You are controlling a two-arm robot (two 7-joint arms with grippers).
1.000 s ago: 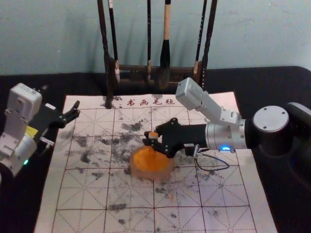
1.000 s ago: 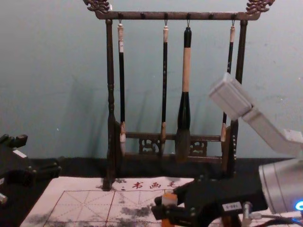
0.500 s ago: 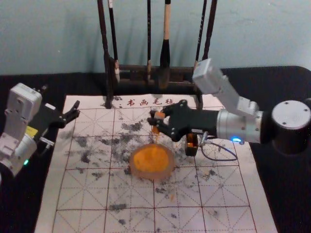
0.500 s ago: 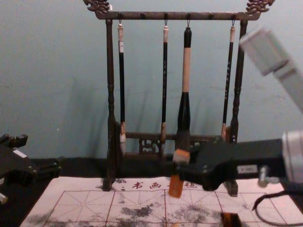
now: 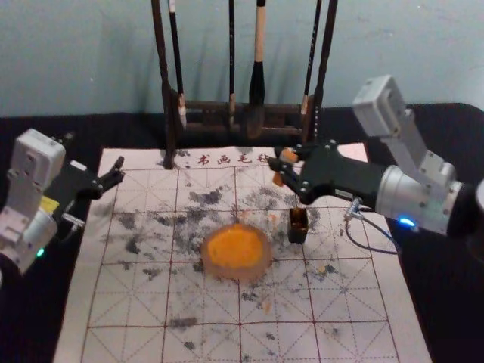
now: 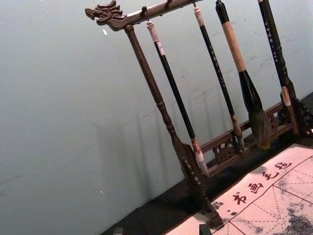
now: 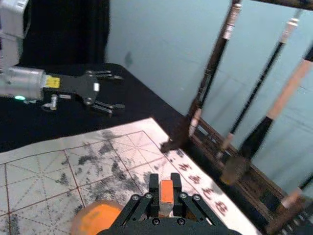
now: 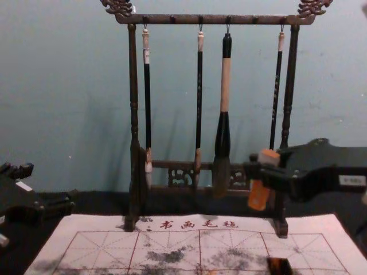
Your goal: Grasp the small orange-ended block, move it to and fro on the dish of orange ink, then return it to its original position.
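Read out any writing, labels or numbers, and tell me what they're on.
"书画毛毡", in red on the mat.
Too small or blurred to read: labels on the right gripper, left gripper and left arm; a tag on one brush; writing on brush handles.

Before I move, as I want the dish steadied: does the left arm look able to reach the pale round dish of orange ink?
Probably: the black left gripper is open, nothing stands between it and the dish, and the black right gripper is raised to the dish's right. Reach is a guess.
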